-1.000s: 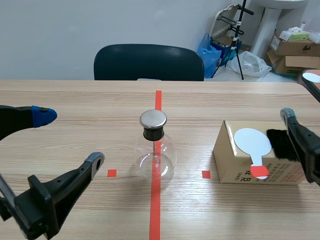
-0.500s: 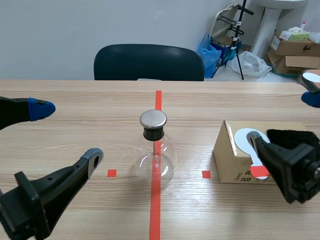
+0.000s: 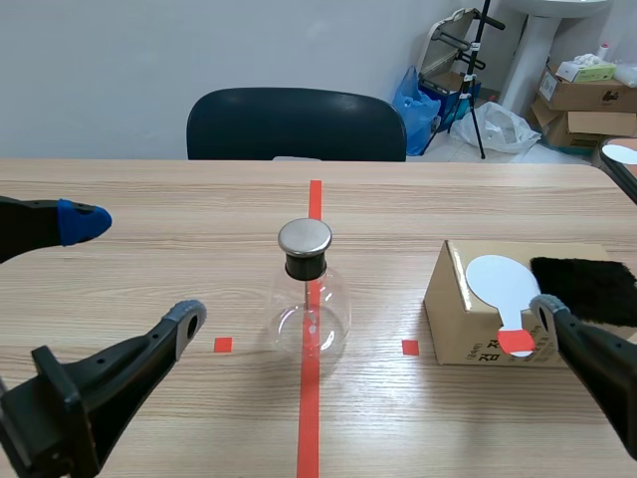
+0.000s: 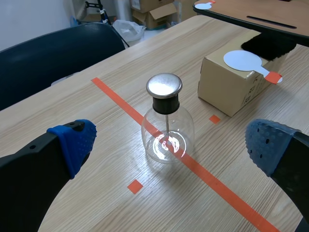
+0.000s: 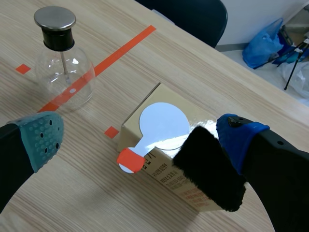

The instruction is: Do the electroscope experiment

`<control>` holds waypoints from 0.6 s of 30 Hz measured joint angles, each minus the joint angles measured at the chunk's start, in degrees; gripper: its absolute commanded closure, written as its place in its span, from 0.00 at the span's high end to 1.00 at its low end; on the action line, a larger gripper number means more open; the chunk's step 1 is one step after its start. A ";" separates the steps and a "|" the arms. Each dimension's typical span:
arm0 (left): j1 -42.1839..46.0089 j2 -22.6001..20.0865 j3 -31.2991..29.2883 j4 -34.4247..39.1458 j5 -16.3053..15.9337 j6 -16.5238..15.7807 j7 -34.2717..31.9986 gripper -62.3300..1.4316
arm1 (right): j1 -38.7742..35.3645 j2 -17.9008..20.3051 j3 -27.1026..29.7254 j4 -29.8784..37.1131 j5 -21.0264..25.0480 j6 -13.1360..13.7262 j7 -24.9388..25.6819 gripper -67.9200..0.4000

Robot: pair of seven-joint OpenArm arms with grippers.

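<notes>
left gripper (image 4: pixel 169 142) and right gripper (image 5: pixel 140 135) spread, empty; thin white round paddle (image 5: pixel 164 125) likely light, stiff, best pinched at orange-red handle (image 5: pixel 130 159) overhanging brown cardboard box (image 5: pixel 164 181).

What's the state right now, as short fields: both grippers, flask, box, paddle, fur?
Left gripper: open, empty, beside flask
Right gripper: open, empty, at box
Flask: upright on tape line, metal cap on
Box: right arm's side of flask
Paddle: flat on box, orange handle overhanging edge
Fur: on box beside paddle

A dark chair (image 3: pixel 297 123) faces the wooden table (image 3: pixel 149 229) (boxes (image 3: pixel 587 100) stacked behind).
</notes>
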 measured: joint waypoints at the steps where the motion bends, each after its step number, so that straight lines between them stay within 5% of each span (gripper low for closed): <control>1: 0.00 0.00 0.00 0.00 -0.02 0.00 -0.02 1.00 | 0.00 0.00 -0.02 0.00 0.00 -0.02 0.00 1.00; 18: 0.00 0.00 0.00 0.00 0.00 0.00 -0.02 1.00 | 0.02 0.17 -1.07 0.00 -2.67 0.02 2.56 1.00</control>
